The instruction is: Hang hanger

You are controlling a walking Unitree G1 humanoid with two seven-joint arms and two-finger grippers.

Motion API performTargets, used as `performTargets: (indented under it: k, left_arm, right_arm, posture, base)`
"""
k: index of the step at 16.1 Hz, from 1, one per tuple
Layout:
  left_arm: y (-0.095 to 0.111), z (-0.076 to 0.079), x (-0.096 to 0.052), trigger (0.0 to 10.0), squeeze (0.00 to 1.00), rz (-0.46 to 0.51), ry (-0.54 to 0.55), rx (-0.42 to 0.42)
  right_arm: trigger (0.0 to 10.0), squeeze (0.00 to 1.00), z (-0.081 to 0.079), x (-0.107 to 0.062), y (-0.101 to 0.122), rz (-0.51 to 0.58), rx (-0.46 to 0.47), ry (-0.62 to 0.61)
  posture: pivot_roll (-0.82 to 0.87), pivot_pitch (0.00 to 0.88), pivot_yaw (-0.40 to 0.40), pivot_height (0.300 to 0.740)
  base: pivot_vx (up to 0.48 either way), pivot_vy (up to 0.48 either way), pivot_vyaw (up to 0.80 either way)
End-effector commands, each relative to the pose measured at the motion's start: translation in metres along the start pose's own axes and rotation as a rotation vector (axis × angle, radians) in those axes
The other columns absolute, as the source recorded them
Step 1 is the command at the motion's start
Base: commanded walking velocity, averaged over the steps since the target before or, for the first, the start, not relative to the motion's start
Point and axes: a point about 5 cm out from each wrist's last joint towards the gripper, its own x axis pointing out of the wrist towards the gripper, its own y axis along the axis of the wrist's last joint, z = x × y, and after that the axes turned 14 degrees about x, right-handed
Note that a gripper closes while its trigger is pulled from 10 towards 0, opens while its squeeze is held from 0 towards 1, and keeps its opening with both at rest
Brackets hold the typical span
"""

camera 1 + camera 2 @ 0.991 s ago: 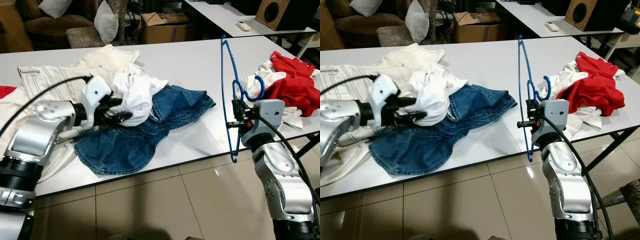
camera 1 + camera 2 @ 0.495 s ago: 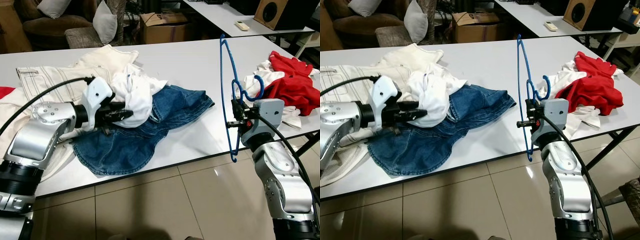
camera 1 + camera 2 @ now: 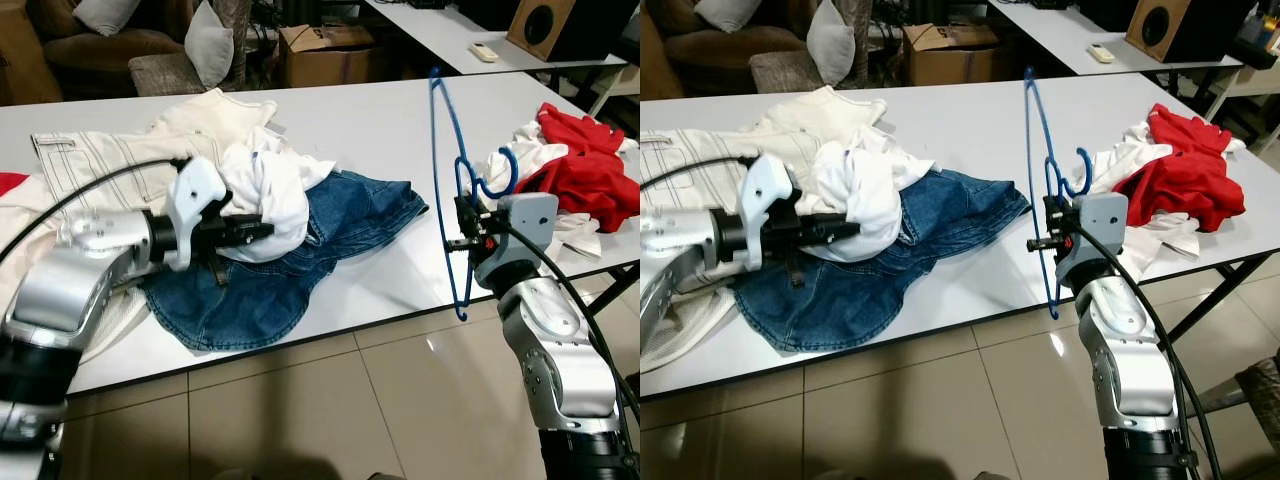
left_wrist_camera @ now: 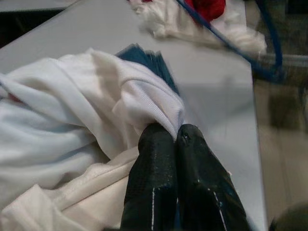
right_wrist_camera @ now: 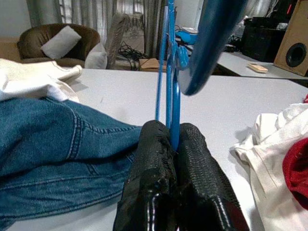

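A blue wire hanger (image 3: 447,170) stands upright at the table's front edge, right of centre. My right gripper (image 3: 453,243) is shut on its lower part, and the two fingers (image 5: 154,163) pinch the blue wire (image 5: 172,96). A crumpled white garment (image 3: 265,195) lies on blue denim (image 3: 330,240) at the table's middle. My left gripper (image 3: 262,231) is shut on a fold of that white garment (image 4: 144,103), with both fingertips (image 4: 159,144) pressed together on the cloth.
Cream clothes (image 3: 120,160) lie at the table's (image 3: 360,120) left. A red and white pile (image 3: 580,175) sits at the right end. Beige floor tiles (image 3: 330,420) lie in front. Behind stand a sofa with cushions (image 3: 205,45), a cardboard box (image 3: 325,50) and a speaker (image 3: 555,25).
The right gripper has carried the hanger a little to the left. The left gripper has moved to the right and closed on the white garment.
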Motion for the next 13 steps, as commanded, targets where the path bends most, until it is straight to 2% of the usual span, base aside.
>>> performTargets:
  k: [1,2,4,5,6,7,8,9,10,11,13]
  left_arm:
    - [0.020,-0.009,-0.005,0.0,0.00,0.130,0.077,-0.039]
    - [0.026,-0.013,-0.006,0.0,0.00,0.167,0.100,-0.050]
    - [0.085,-0.051,-0.028,0.0,0.00,0.497,0.246,-0.094]
    - [0.117,-0.068,-0.046,0.0,0.00,0.688,0.303,-0.122]
    - [0.138,-0.082,-0.062,0.0,0.00,0.851,0.348,-0.176]
    - [0.142,-0.088,-0.068,0.0,0.00,0.886,0.371,-0.207]
    - [0.135,-0.093,-0.065,0.0,0.00,0.810,0.401,-0.222]
    - [0.110,-0.089,-0.047,0.0,0.00,0.571,0.420,-0.179]
    - [0.094,-0.086,-0.036,0.0,0.00,0.450,0.429,-0.186]
    - [0.069,-0.079,-0.021,0.0,0.00,0.291,0.467,-0.214]
    - [0.042,-0.082,-0.015,0.0,0.00,0.148,0.587,-0.267]
  right_arm:
    - [10.0,0.00,0.001,-0.001,0.003,0.002,-0.004,0.003]
    - [10.0,0.00,0.001,0.000,0.003,0.002,-0.003,0.003]
    - [10.0,0.00,-0.002,0.005,0.006,0.016,0.005,0.011]
    - [10.0,0.00,-0.001,0.005,0.008,0.032,0.020,0.001]
    - [10.0,0.00,0.000,0.005,0.009,0.040,0.033,-0.012]
    - [10.0,0.00,0.001,0.004,0.008,0.039,0.033,-0.016]
    - [10.0,0.00,0.001,0.002,0.006,0.034,0.032,-0.022]
    - [10.0,0.00,0.000,0.000,0.004,0.029,0.032,-0.022]
    - [10.0,0.00,0.000,-0.002,0.003,0.025,0.031,-0.024]
    - [10.0,0.00,0.000,-0.004,0.001,0.016,0.029,-0.028]
    - [10.0,0.00,0.001,-0.007,0.001,0.010,0.025,-0.031]
  posture:
    - [-0.09,0.000,-0.092,0.740]
    - [-0.09,0.000,-0.092,0.740]
    - [-0.08,0.000,-0.090,0.740]
    - [-0.08,0.000,-0.084,0.740]
    - [-0.08,0.000,-0.075,0.740]
    - [-0.08,0.000,-0.069,0.740]
    - [-0.08,0.000,-0.065,0.740]
    - [-0.08,0.000,-0.058,0.740]
    - [-0.09,0.000,-0.057,0.740]
    - [-0.10,0.000,-0.055,0.740]
    - [-0.11,0.000,-0.049,0.740]
  base:
    - [0.000,0.000,0.00]
    - [0.000,0.000,0.00]
    - [0.000,0.000,0.00]
    - [0.000,0.000,0.00]
    - [0.000,0.000,0.00]
    - [0.000,0.000,0.00]
    - [0.000,0.000,0.00]
    - [0.000,0.000,0.00]
    - [0.000,0.000,0.00]
    - [0.000,0.000,0.00]
    - [0.000,0.000,0.00]
